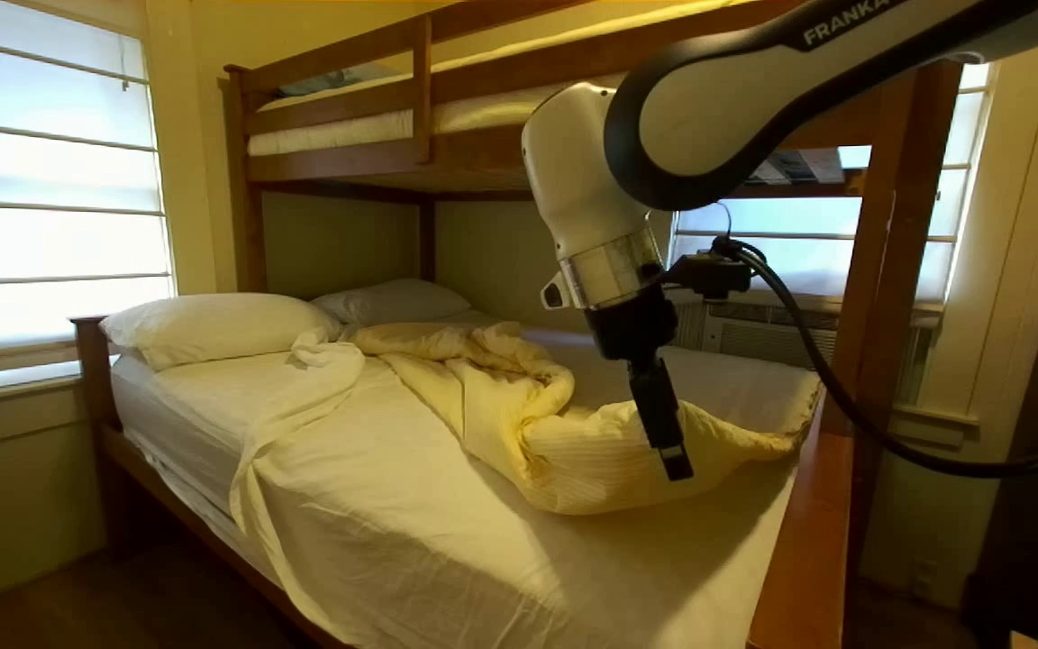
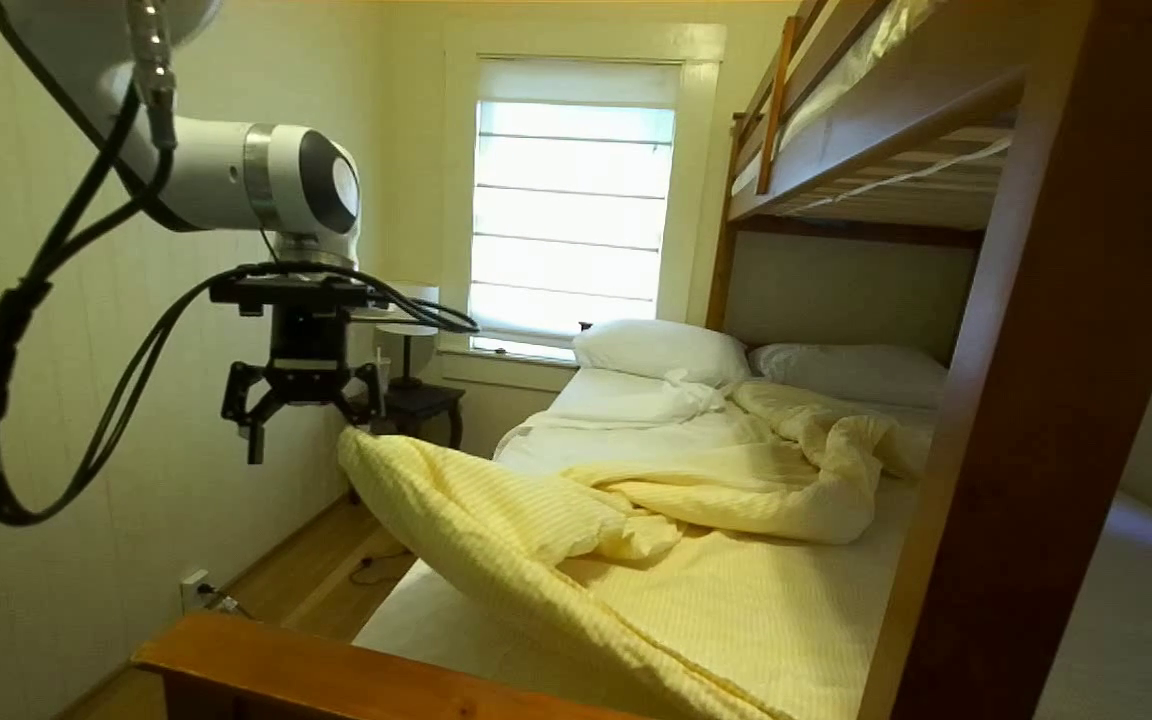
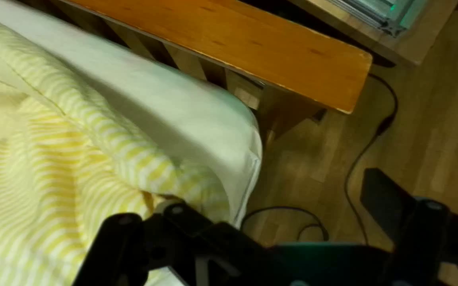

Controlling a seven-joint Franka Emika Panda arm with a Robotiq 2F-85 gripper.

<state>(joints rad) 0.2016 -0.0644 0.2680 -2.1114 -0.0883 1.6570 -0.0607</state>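
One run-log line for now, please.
hand: open | nearest: yellow-striped comforter, rumpled on bed | contact: unclear | pillows: far end

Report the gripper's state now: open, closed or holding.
Gripper: open, jaws wide apart, holding nothing; the yellow striped blanket is right beside one jaw, not clamped.

One word can be read, in an exterior view: the brand name FRANKA, as whitish lettering on the robot arm. All six letters are plain capitals. They stand on a black band along the upper side of the long link that enters at the view's upper right. The word slants, climbing from left to right, its closing A right at the top edge.
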